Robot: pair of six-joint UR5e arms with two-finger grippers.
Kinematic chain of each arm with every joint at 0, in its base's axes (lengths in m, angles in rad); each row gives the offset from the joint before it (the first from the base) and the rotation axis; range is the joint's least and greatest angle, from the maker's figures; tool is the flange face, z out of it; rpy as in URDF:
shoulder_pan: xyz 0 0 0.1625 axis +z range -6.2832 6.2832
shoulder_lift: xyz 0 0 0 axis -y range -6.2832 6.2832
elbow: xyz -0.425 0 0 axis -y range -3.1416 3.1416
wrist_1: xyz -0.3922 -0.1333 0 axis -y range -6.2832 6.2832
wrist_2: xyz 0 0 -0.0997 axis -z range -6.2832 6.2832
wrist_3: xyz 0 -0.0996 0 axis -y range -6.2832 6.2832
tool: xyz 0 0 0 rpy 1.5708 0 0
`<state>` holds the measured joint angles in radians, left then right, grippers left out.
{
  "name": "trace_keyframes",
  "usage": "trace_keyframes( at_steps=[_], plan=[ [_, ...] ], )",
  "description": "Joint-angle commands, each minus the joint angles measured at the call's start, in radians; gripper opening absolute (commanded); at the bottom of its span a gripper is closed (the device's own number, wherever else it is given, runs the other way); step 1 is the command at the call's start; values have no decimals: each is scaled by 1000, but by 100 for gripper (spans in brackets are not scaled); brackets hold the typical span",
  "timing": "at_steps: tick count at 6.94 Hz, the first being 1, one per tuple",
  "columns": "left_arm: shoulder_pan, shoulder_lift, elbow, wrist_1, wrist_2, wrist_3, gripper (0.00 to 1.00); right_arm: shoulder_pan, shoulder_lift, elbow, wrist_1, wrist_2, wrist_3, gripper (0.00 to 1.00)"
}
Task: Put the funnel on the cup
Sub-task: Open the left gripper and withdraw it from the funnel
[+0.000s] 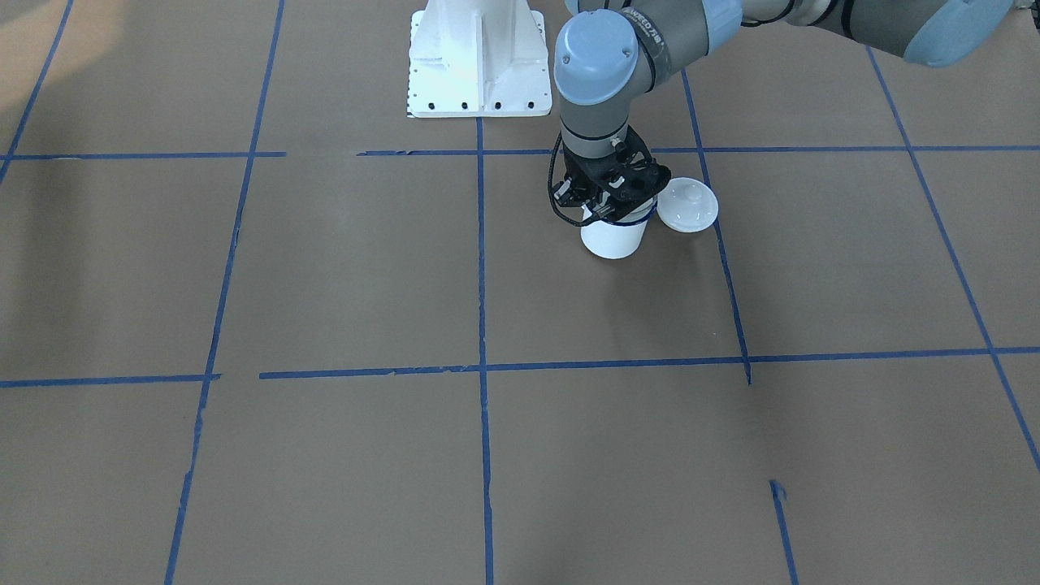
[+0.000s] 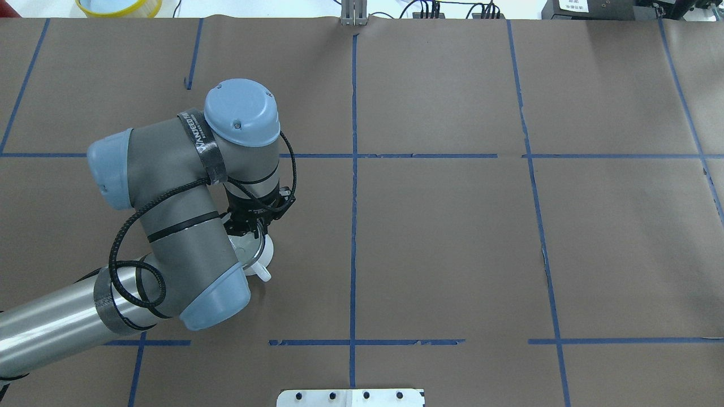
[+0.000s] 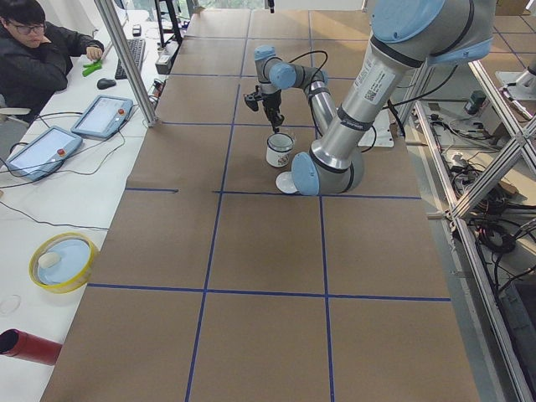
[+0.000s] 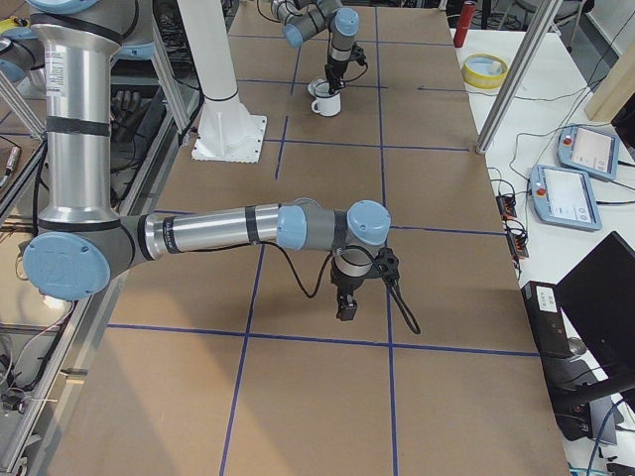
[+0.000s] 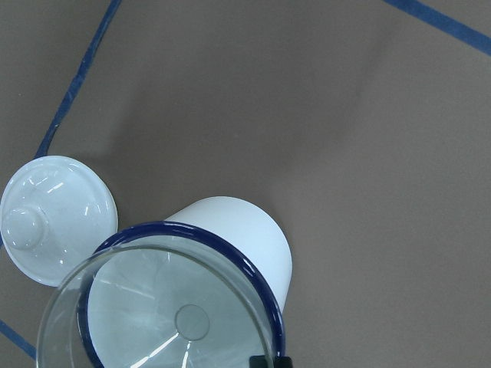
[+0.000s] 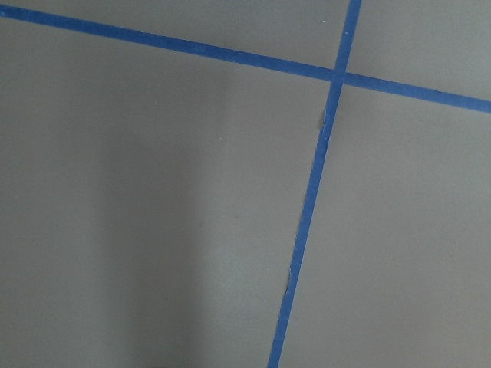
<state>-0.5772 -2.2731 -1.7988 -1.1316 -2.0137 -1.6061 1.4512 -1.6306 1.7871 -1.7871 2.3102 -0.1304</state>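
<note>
The white mug with a dark blue rim (image 5: 245, 230) stands upright on the brown table, and it also shows in the front-facing view (image 1: 615, 237) and the overhead view (image 2: 266, 260). The clear funnel (image 5: 165, 307) sits over the mug's mouth with its spout pointing down inside and its wide rim shifted slightly off the mug's rim. My left gripper (image 1: 605, 199) is directly above the mug, shut on the funnel's rim; one finger (image 5: 268, 361) shows at that rim. My right gripper (image 4: 347, 302) hangs over bare table far from the mug; I cannot tell if it is open or shut.
A small round white knobbed lid (image 1: 688, 205) lies on the table, touching or nearly touching the mug. The white post stands at the table's edge. A yellow bowl (image 3: 63, 261), a red cylinder (image 3: 29, 347) and an operator (image 3: 33, 50) are beside the table.
</note>
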Motion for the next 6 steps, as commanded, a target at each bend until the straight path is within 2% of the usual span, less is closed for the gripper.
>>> trace_keyframes(
  at_steps=[1, 3, 4, 5, 6],
  plan=[
    [-9, 6, -5, -1, 9, 2, 100, 0, 0, 0, 0, 0, 0, 100],
    [-126, 44, -106, -14, 23, 201, 100, 0, 0, 0, -2, 0, 0, 100],
    [-214, 111, -196, -63, 18, 342, 100, 0, 0, -2, 0, 0, 0, 100],
    [-333, 227, -253, -153, -8, 499, 100, 0, 0, -2, -2, 0, 0, 100],
    [-469, 348, -255, -253, -128, 713, 100, 0, 0, -2, 0, 0, 0, 100]
  ],
)
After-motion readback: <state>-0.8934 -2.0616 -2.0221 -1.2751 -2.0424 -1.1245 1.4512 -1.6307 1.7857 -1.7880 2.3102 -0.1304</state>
